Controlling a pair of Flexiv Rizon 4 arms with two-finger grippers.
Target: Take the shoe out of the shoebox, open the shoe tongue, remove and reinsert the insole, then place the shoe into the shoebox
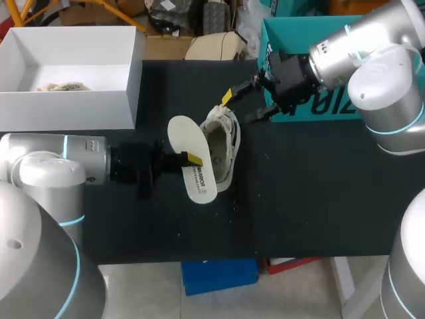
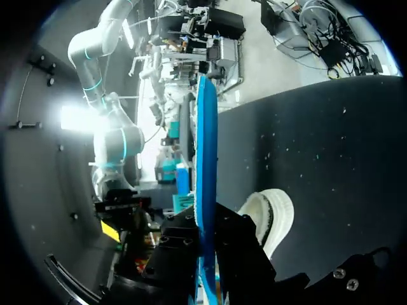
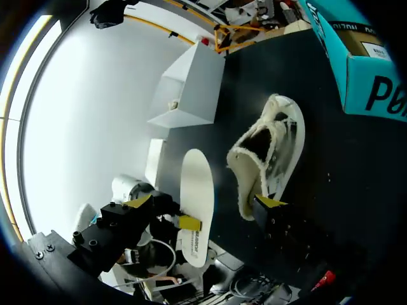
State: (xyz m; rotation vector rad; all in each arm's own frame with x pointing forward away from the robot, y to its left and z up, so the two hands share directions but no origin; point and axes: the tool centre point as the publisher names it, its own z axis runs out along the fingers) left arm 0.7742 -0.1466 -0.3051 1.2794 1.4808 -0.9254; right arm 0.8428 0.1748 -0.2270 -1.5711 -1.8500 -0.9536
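Your left gripper is clamped on the white insole, gripping it about mid-length from the left. The left wrist view shows the insole edge-on between the two black fingers, with its blue underside visible. The insole is fully out of the shoe and just beside its left flank. In the right wrist view a strip of dark table separates the two.

The shoe lies near the middle of the black table, outside both boxes, with its fleece-lined opening in view.

Your right gripper comes in from the rear right with its fingers spread wide and holding nothing. It sits at the far end of the shoe. One yellow-tipped finger is at the rim of the shoe's opening, and whether it touches cannot be told. The other is well apart from the shoe.

Edges and room:
- The white shoebox stands open at the rear left corner, well apart from the shoe, with a pale crumpled item on its floor.
- A teal box stands at the rear right, just behind your right gripper.
- Black tabletop runs from the shoe to the near edge and out to the right edge.
- On the left, your own left arm lies across the table between its left edge and the insole.
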